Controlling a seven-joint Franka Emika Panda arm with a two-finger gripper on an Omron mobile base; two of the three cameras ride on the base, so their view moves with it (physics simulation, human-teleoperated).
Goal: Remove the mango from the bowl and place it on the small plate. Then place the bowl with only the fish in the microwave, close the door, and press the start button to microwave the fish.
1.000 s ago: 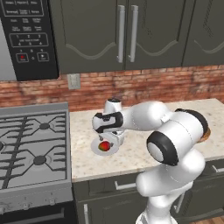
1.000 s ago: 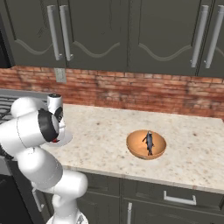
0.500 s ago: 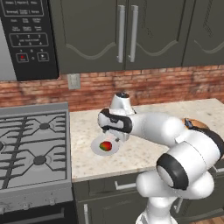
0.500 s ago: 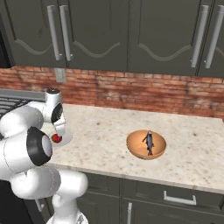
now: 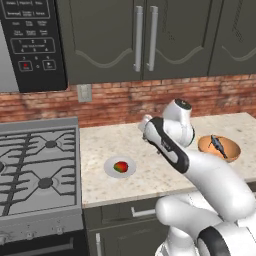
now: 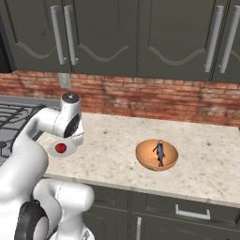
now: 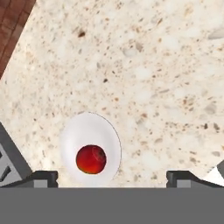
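Small red-green mango [image 5: 120, 167] sits on pale round plate [image 5: 120, 167] near stove. Two-finger gripper [image 7: 112, 177] spread wide, holding nothing. Orange-brown bowl [image 6: 156, 154] with dark slim fish [image 6: 160, 152] waits well apart on speckled counter [image 6: 112, 140]. Risk: smooth rim slips from pinch, bowl tips, fish spills.

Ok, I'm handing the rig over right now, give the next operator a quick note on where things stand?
Gripper: open, empty, above the counter.
Mango: on the small plate, near the stove.
Bowl: on the counter, holds just the fish.
Done: mango moved to plate.
Left: bowl into the microwave, close the door, press start.
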